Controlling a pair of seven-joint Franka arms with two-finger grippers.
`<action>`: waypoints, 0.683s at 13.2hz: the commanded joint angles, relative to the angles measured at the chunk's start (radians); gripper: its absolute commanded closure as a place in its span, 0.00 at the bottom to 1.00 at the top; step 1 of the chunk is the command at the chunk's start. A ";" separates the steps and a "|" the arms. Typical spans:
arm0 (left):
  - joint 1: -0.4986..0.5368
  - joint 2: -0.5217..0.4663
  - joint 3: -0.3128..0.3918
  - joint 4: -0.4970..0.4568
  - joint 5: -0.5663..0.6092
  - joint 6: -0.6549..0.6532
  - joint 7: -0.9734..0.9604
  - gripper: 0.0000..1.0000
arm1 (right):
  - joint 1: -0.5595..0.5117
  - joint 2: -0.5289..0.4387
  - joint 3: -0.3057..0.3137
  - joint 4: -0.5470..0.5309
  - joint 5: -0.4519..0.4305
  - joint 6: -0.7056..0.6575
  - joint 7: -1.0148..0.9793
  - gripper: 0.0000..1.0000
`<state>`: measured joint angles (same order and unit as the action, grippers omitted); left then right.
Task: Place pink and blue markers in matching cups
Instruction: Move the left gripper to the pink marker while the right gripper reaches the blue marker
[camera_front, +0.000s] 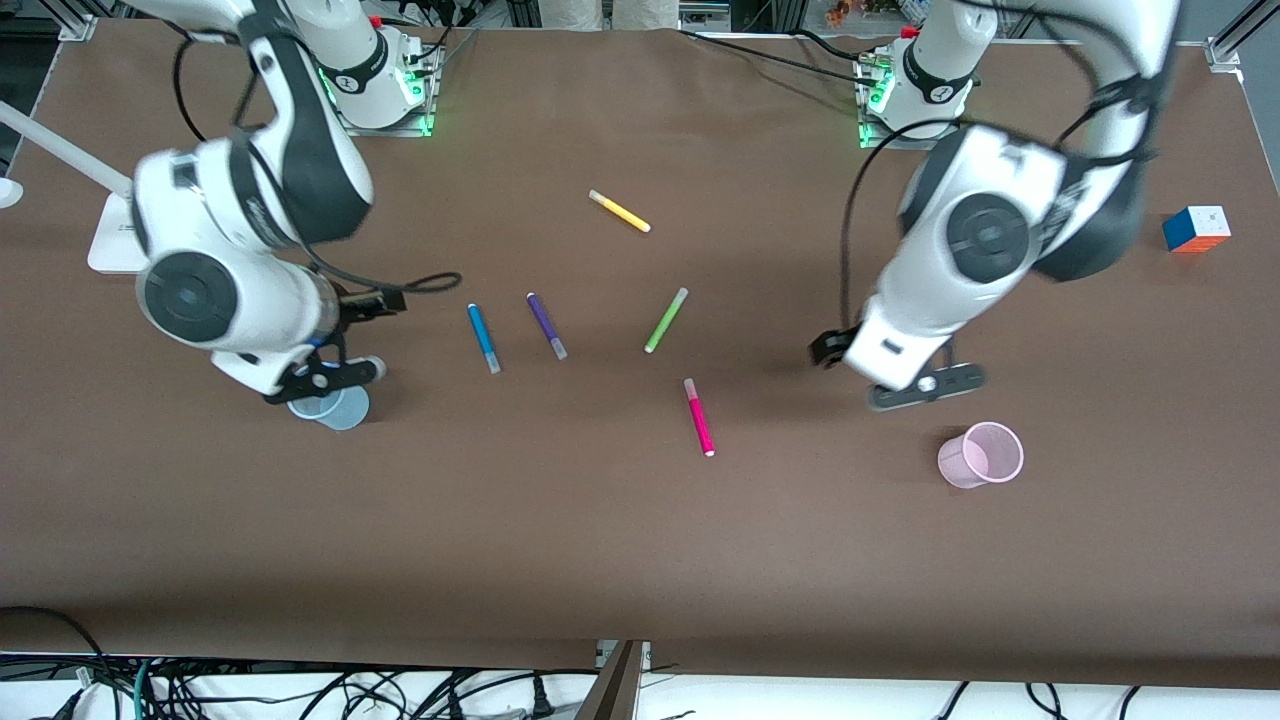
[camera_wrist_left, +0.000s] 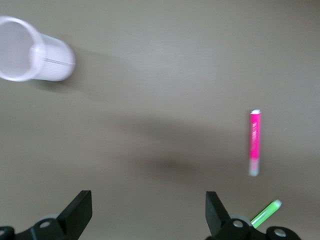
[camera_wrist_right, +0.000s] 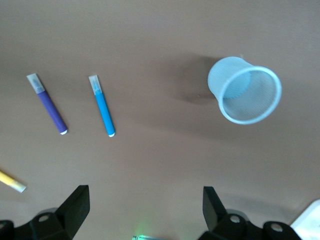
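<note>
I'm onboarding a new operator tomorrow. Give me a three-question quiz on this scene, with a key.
1. True or false: the pink marker already stands in the pink cup.
2. Which marker lies right beside the blue marker? A. yellow B. purple C. green
3. Fill in: the right claw hangs over the ____ cup.

Key:
1. False. The pink marker lies flat on the table, apart from the pink cup. The left claw is open and empty above the table near that cup.
2. B. The purple marker lies alongside it.
3. Blue. The open right claw is above the blue cup, holding nothing.
</note>
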<state>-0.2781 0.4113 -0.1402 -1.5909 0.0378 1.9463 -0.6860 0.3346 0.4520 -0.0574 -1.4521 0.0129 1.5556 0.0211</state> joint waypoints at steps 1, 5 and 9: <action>-0.048 0.118 0.011 0.032 -0.013 0.156 -0.087 0.00 | 0.018 0.052 -0.004 0.012 0.005 0.073 -0.009 0.00; -0.111 0.265 0.011 0.032 -0.016 0.391 -0.089 0.00 | 0.078 0.103 -0.004 -0.080 0.025 0.268 0.007 0.00; -0.200 0.336 0.017 0.031 0.004 0.461 -0.076 0.00 | 0.089 0.090 0.010 -0.249 0.025 0.479 0.007 0.00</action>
<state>-0.4329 0.7272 -0.1422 -1.5889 0.0379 2.4058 -0.7648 0.4197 0.5817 -0.0557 -1.5934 0.0254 1.9322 0.0256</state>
